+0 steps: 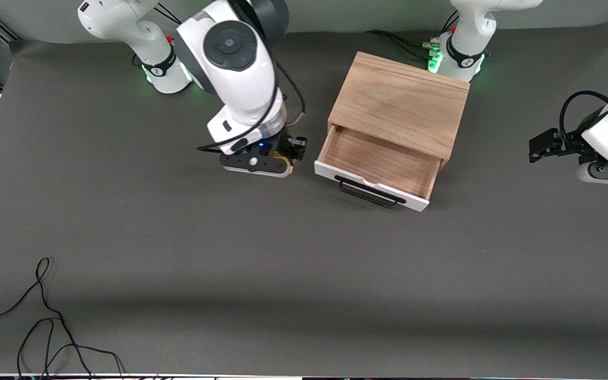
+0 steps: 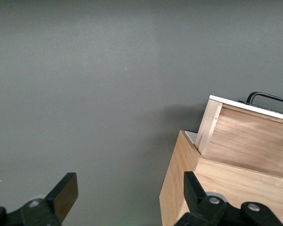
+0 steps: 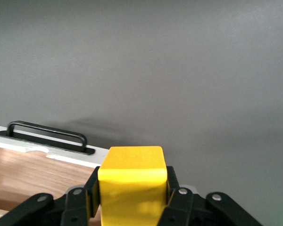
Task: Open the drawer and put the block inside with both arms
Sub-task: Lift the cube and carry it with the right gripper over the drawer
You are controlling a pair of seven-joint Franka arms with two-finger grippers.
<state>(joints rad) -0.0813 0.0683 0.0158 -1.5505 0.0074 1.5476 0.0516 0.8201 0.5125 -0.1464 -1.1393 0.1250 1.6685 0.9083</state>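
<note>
Loose black cables (image 1: 45,322) are lying on the grey table (image 1: 304,274) at the edge nearest the front camera, well apart from the work. Higher up the table, the wide shallow drawer with white front panel and black bar handle (image 1: 375,174) is standing pulled out of its light oak box (image 1: 399,103), and its light wood inside is showing bare.

The right gripper (image 1: 277,161) is hanging over the table just beside the drawer, toward the right arm's end. Its fingers are closing on the small bright yellow cube (image 3: 132,181), which is sitting between the two black pads (image 3: 177,200), held up in the air. From the fingers, the open drawer is lying sideways toward the left arm's end, so I judge the coming move needs only a short carry over the drawer's side wall.

The left gripper (image 2: 125,195) is waiting over the table beside the box, fingers spread wide and holding nothing.
</note>
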